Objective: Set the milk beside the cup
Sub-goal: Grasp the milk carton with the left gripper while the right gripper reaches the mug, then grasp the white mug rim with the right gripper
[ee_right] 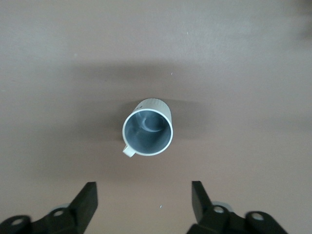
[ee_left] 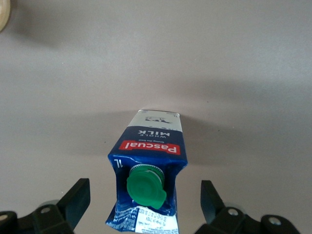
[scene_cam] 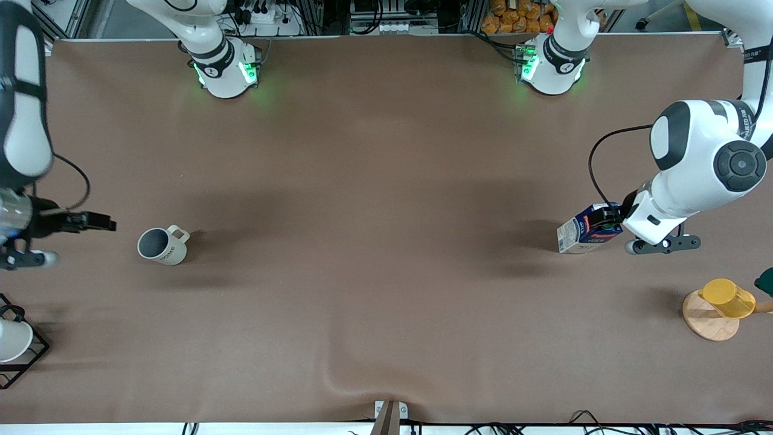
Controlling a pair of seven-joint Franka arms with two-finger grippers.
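The milk, a dark blue carton with a green cap, red label and whitish side, stands on the table toward the left arm's end. My left gripper is open around the carton's top. In the left wrist view the carton sits between the spread fingers of my left gripper, with a gap on each side. The cup, a cream-beige mug with a dark grey inside, stands toward the right arm's end. My right gripper hangs open and empty beside it. The mug shows ahead of the right gripper.
A yellow cup hangs on a wooden mug stand with a round base at the left arm's end, with a dark green object at the edge. A black wire rack with a white cup stands at the right arm's end.
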